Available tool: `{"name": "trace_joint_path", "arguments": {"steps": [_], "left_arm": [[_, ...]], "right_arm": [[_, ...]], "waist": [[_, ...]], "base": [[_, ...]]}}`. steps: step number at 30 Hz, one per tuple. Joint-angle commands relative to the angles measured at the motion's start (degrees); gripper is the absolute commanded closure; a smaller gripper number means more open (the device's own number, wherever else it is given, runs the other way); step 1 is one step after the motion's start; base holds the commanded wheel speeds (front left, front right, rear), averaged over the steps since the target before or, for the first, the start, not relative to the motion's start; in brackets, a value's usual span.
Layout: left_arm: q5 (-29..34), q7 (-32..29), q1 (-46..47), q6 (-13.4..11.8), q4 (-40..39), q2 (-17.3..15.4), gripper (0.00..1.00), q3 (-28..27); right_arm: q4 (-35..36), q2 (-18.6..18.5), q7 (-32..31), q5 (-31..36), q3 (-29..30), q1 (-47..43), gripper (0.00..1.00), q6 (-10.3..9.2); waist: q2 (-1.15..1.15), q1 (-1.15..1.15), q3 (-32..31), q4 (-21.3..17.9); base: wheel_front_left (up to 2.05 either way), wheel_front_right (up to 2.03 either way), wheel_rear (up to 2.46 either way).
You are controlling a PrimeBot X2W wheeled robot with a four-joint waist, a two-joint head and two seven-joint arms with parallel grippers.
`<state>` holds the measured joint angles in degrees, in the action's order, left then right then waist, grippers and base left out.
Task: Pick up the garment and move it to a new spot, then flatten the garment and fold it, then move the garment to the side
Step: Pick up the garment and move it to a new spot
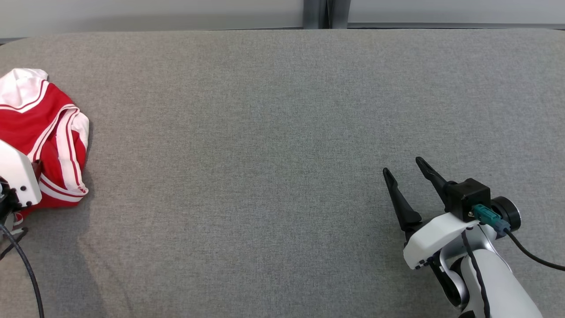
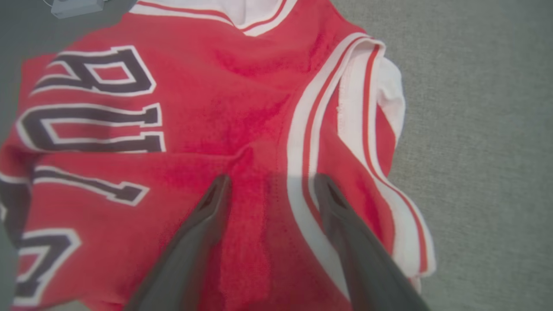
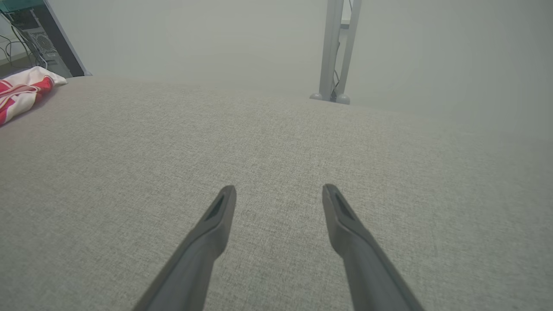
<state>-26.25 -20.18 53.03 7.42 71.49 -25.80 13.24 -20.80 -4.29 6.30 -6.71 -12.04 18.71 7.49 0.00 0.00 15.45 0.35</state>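
Bare grey fabric across most of the desk (image 1: 282, 132). Beyond its far edge, a pale wall and a grey metal post (image 1: 325, 13). Off the far-left corner, a dark computer case (image 3: 43, 43) with cables.

Crumpled against the desk's left edge: red garment (image 1: 48, 128) with white striped trim, long axis running far to near, white neckline toward the far edge. Across its front, dark white-outlined letters, sideways in the left wrist view, readable as B, U, L; further marks cut off.

Left gripper (image 2: 272, 181) spread wide right at the red cloth, contact unclear. Right gripper (image 1: 402, 165) likewise spread, over bare fabric toward the desk's near-right corner, well apart from the garment.
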Motion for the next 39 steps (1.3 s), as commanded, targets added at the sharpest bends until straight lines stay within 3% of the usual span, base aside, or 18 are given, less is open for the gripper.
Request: {"name": "trace_joint_path", "arguments": {"steps": [1,10,11,12,13,14,20,29,39], "left_arm": [[-0.35,-0.46,-0.56,0.05,0.31,0.00,0.00,0.19],[-0.75,-1.70,-1.44,-0.61,1.38,-0.31,0.00,1.14],[-0.62,-1.72,-1.55,-0.98,1.49,-0.39,0.08,1.27],[-0.75,-1.80,-1.66,-1.09,1.56,-0.30,0.57,1.30],[-0.79,-1.81,-1.78,-1.40,1.62,-0.26,0.67,1.40],[-0.32,-2.07,-1.92,-1.52,1.70,-0.45,1.00,1.78],[-0.20,0.33,-0.47,-1.29,1.14,-0.55,1.00,2.35],[0.55,11.50,2.89,-0.84,-2.73,-1.07,1.00,3.43],[2.14,18.58,6.89,-0.09,-6.56,-1.22,1.00,6.55]], "right_arm": [[0.41,-0.53,-0.37,-0.21,-0.07,0.64,0.00,0.01],[1.49,-1.13,-1.33,-0.26,-0.69,0.79,0.00,0.01],[1.63,-1.23,-1.52,-0.28,-0.75,0.85,0.00,0.01],[1.75,-1.37,-1.61,-0.28,-0.75,0.95,0.00,0.01],[1.89,-1.51,-1.67,-0.22,-0.72,0.99,0.00,0.01],[2.08,-1.60,-1.77,-0.21,-0.75,1.01,0.00,0.01],[2.69,-2.15,-2.23,-0.19,-0.13,0.71,0.00,0.01],[1.04,-0.64,-0.90,-0.96,-0.88,0.07,0.00,0.01],[-2.22,0.45,1.16,-2.34,-1.28,-0.05,0.00,0.01]], "waist": [[0.00,0.00,0.20,-0.15],[0.00,0.00,1.43,-0.94],[0.00,0.00,1.53,-1.05],[0.00,0.00,1.63,-1.13],[0.00,0.00,1.70,-1.20],[0.00,0.00,1.82,-1.26],[0.00,0.00,1.78,-0.70],[0.00,0.00,-0.95,0.62],[0.00,0.00,-4.42,0.04]], "base": [[0.00,0.00,0.00],[0.00,0.00,0.00],[0.00,0.00,0.00],[0.00,0.00,0.00],[0.00,0.00,0.00],[0.00,0.00,0.00],[0.00,0.00,0.00],[0.00,0.00,0.00],[0.00,0.00,0.00]]}}
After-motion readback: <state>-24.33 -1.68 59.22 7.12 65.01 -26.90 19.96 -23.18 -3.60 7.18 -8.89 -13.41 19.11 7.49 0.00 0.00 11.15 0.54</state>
